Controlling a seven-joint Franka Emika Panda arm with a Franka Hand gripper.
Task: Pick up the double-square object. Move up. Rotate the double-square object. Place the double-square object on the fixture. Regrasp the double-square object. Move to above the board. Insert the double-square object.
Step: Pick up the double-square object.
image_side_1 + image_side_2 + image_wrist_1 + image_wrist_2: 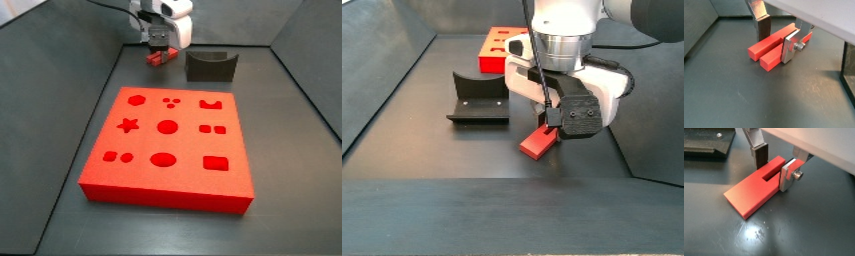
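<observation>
In both wrist views the tool (pixel 776 34) sits low over the dark surface (pixel 724 95), its silver fingers (pixel 791 45) straddling the far end of the double-square object (pixel 767 52), narrowly spread with each plate against a side of it. The piece appears to lie flat on the surface, though contact underneath cannot be confirmed. A wrist view shows it as a red slab with a central slot (pixel 754 190), and the fixture's dark base plate (pixel 707 145) lies well apart from it. In a side view the board (pixel 168 150) fills the foreground, its recesses empty; the fixture (pixel 210 66) stands behind it, notch empty, with the tool (pixel 158 47) and red piece (pixel 162 56) just beside it. In a side view the fixture (pixel 480 100) stands beside the piece (pixel 540 142); the arm hides part of the board (pixel 502 42).
</observation>
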